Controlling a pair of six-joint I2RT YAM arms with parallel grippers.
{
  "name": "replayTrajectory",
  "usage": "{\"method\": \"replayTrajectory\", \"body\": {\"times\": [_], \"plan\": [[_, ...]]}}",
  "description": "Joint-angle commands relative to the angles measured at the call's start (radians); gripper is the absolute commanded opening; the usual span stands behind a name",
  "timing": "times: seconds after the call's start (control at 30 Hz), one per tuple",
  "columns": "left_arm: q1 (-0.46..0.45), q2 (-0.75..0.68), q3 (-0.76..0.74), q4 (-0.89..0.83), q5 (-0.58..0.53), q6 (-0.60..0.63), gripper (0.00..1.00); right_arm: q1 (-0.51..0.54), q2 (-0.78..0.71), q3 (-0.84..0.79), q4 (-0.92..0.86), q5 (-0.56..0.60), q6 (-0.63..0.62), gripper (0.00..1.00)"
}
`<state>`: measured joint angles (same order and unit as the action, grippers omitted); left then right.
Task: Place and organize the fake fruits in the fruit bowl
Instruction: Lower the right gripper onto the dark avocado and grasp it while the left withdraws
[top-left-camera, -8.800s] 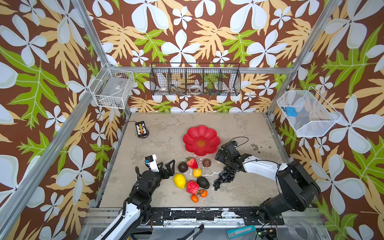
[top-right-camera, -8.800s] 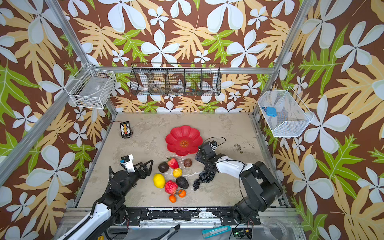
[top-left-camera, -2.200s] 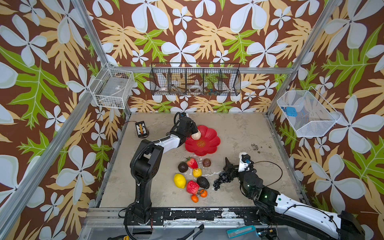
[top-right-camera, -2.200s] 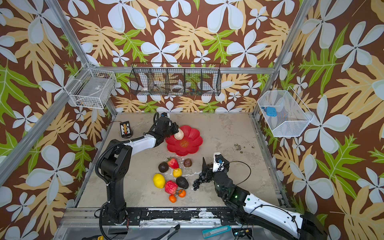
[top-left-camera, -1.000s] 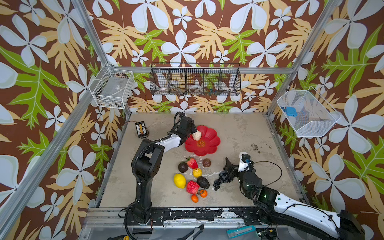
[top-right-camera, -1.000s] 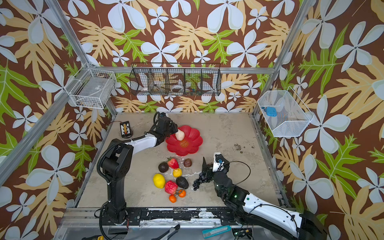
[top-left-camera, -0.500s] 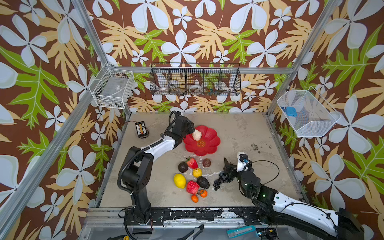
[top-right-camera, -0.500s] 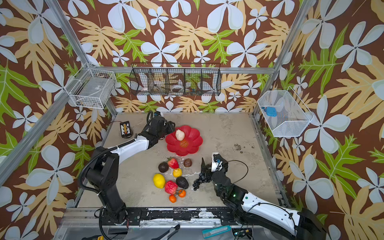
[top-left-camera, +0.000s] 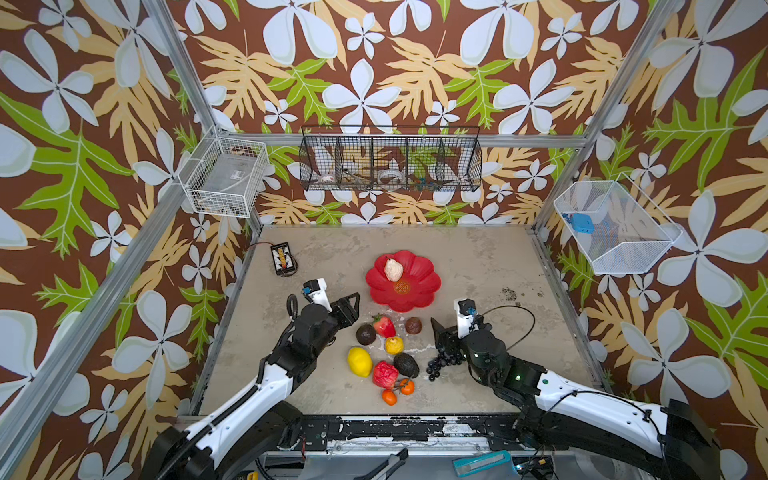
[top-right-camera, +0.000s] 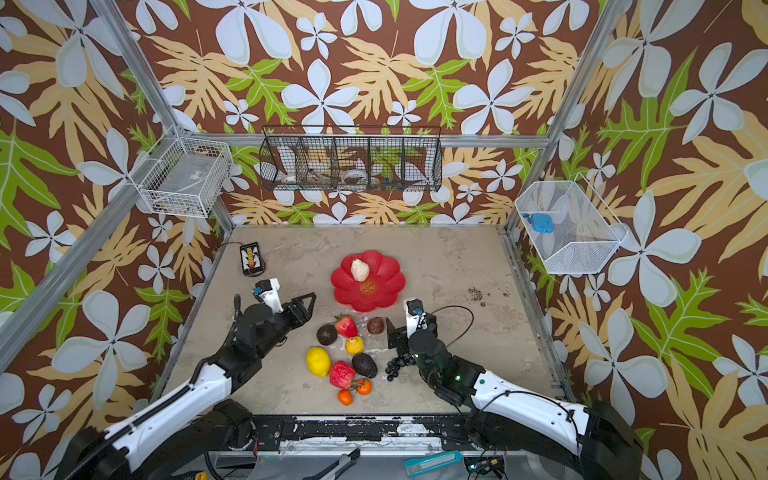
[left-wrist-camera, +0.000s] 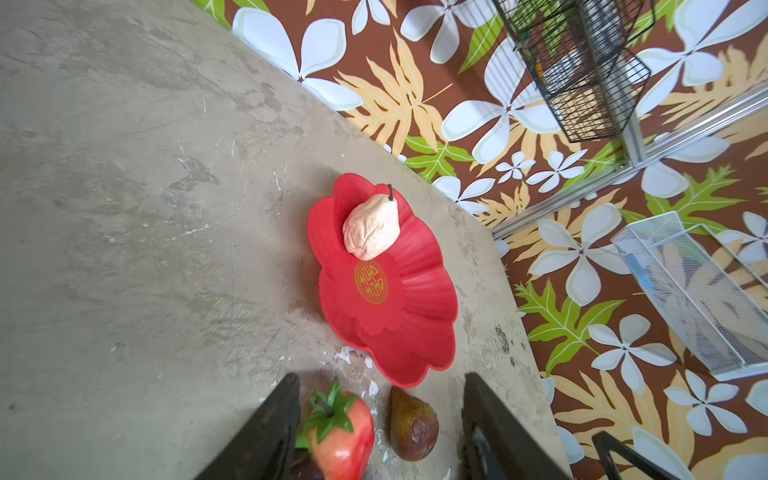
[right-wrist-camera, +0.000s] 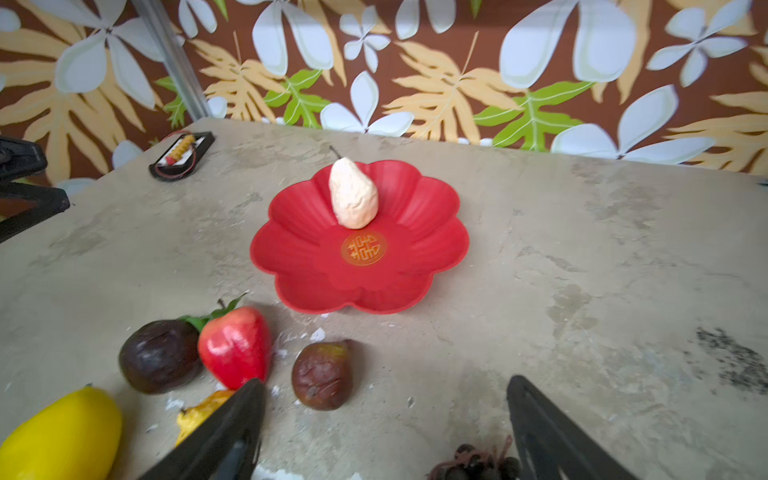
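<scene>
Right wrist view: what fills it?
- A mottled grey table (right-wrist-camera: 582, 249), scuffed white in spots. The red fruit bowl (right-wrist-camera: 291, 249) sits mid-surface, and a beige pear (right-wrist-camera: 353, 195) lies on its far petals. The right gripper (right-wrist-camera: 385, 381) frames the scene, jaws wide apart. The black grape bunch (right-wrist-camera: 473, 461) lies low between them, unclamped.
- And the other fruit?
- Loose on the table on the near side of the bowl: strawberry (right-wrist-camera: 232, 345), lemon (right-wrist-camera: 62, 432) and more. In a top view the left gripper (top-left-camera: 351, 307) hovers beside them, jaws parted and empty.
- The room?
- Leaf-and-flower wallpaper (top-left-camera: 374, 62) on three sides. A black wire basket (top-left-camera: 390, 162) hangs on the back wall, a white wire basket (top-left-camera: 226, 176) on the left and a white mesh bin (top-left-camera: 615, 228) on the right. A battery holder (top-left-camera: 282, 259) lies near the back-left corner.
</scene>
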<state>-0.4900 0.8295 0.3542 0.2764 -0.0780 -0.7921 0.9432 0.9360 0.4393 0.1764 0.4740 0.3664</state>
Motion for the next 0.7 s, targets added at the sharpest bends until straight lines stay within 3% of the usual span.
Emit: {"method": "replayTrajectory", "body": {"times": [0.0, 0.13, 0.27, 0.47, 0.67], "plan": [[-0.001, -0.114, -0.094, -0.027, 0.029, 0.017, 0.65, 0.023, 0.044, 0.056, -0.179, -0.158, 0.062, 0.88], [-0.001, -0.238, -0.204, -0.025, 0.06, 0.048, 0.67, 0.12, 0.109, 0.13, -0.302, -0.194, 0.045, 0.88], [-0.001, -0.308, -0.228, -0.04, 0.078, 0.107, 0.68, 0.142, 0.227, 0.22, -0.434, -0.345, 0.052, 0.85], [-0.001, -0.348, -0.258, 0.018, 0.111, 0.151, 0.71, 0.171, 0.289, 0.26, -0.491, -0.401, 0.054, 0.84], [-0.001, -0.33, -0.293, 0.076, 0.133, 0.166, 0.73, 0.171, 0.378, 0.314, -0.548, -0.377, 0.029, 0.84]]}}
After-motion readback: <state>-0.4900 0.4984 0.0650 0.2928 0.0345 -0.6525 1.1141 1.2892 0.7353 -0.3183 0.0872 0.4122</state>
